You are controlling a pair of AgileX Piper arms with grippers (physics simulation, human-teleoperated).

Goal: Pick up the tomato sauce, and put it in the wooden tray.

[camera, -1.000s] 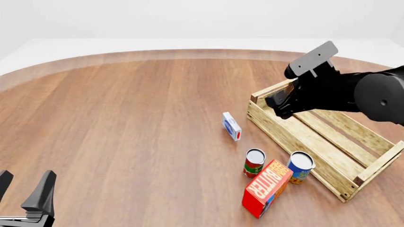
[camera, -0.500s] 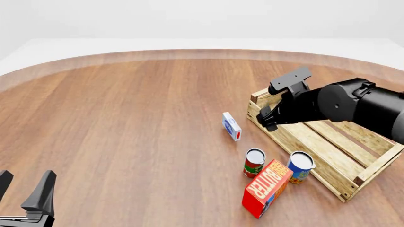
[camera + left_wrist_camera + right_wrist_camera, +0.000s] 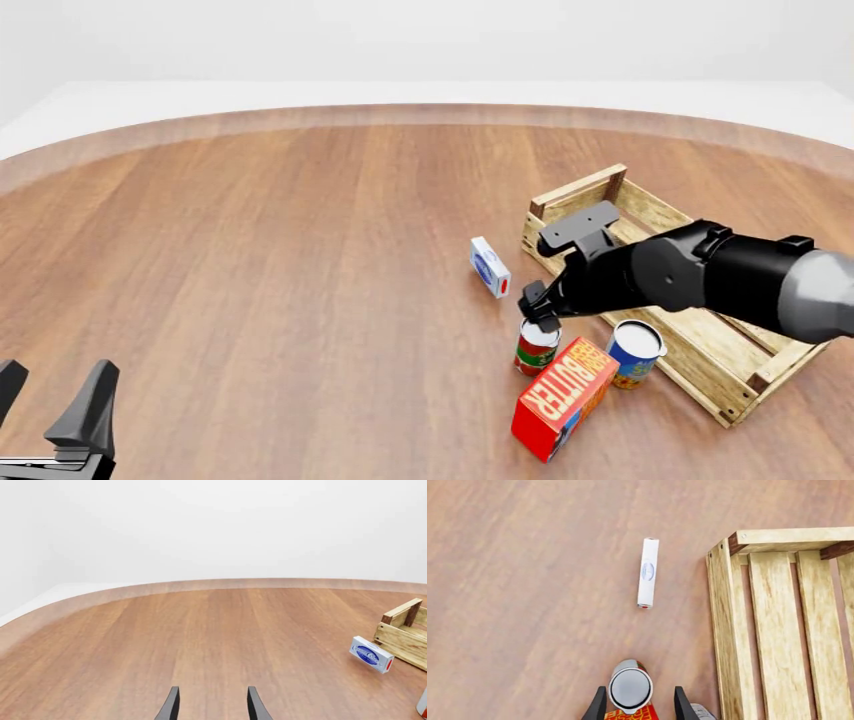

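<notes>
Directly beneath your right pincer [image 3: 634, 707], its fingers spread wide, the tomato sauce [image 3: 630, 686] stands upright between them, ungripped; your left pincer [image 3: 210, 705] idles open, well apart.

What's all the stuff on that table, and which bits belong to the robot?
tomato sauce: one, red and green label, silver top, standing between the right gripper's fingers.
blue can: one, beside the crate's near wall.
butter box: one, red-orange, nearest the camera, tilted.
small box: one, white and blue, on edge left of the crate.
wooden tray: one, light wood, empty where visible.
table: one, brown wood.
right gripper: black, open around the sauce can.
left gripper: black, open, idle.
</notes>
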